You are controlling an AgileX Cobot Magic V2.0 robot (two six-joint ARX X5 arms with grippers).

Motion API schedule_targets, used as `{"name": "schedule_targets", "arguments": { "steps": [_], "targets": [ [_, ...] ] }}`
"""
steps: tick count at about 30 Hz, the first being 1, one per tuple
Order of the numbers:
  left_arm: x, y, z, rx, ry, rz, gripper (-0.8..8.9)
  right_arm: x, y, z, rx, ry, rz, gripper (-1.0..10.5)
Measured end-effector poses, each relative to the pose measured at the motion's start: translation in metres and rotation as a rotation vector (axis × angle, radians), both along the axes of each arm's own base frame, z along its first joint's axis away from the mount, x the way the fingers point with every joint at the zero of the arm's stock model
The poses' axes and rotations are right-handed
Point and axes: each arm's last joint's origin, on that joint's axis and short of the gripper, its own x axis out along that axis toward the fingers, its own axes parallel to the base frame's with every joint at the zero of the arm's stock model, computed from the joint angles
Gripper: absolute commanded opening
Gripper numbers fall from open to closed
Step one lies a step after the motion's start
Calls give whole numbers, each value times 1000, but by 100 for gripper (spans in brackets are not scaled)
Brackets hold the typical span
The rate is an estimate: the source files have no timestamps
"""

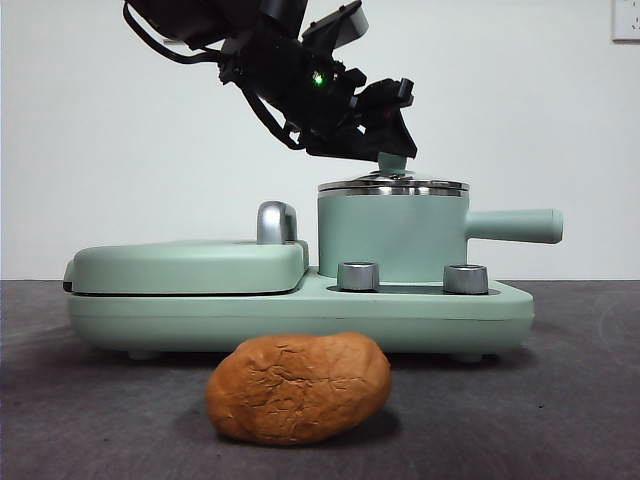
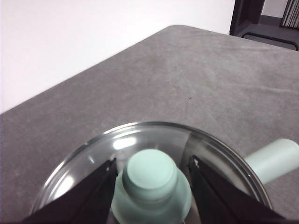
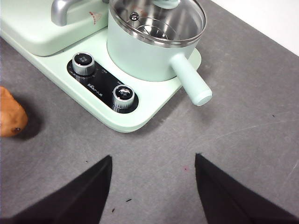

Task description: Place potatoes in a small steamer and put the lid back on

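The small steamer (image 1: pixel 390 235) stands on the right half of a mint-green cooker base, its straight handle (image 1: pixel 515 226) pointing right. The glass lid (image 1: pixel 392 186) sits on its steel rim. My left gripper (image 1: pixel 392 150) comes down from the upper left, and in the left wrist view its jaws (image 2: pixel 153 161) are still open around the lid's mint-green knob (image 2: pixel 152 175). The potato (image 1: pixel 298 388) lies on the grey table in front of the base. My right gripper (image 3: pixel 153 158) hangs open over bare table near the steamer (image 3: pixel 145 56), with the potato (image 3: pixel 9 116) off to its side.
The flat mint-green griddle (image 1: pixel 190 265) with a chrome handle (image 1: pixel 276 222) fills the left half of the cooker base (image 1: pixel 300 318). Two steel dials (image 1: pixel 358 276) (image 1: pixel 465 279) stand on the base in front of the steamer. Grey table spreads around the appliance.
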Motion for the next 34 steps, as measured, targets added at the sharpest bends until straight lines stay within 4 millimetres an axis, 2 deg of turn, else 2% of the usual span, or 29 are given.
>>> {"name": "schedule_targets", "arguments": {
  "steps": [4, 10, 27, 31, 34],
  "targets": [
    [1, 0, -3, 9, 12, 0, 229, 0, 0, 0, 14, 7, -9, 280],
    [1, 0, -3, 11, 8, 9, 6, 0, 0, 0, 18, 10, -13, 281],
    [-1, 0, 0, 22, 1, 49, 6, 0, 0, 0, 19, 10, -12, 280],
    [-7, 5, 12, 22, 2, 51, 6, 0, 0, 0, 18, 10, -13, 281],
    [-16, 13, 33, 18, -9, 64, 6, 0, 0, 0, 19, 10, -12, 280]
  ]
}}
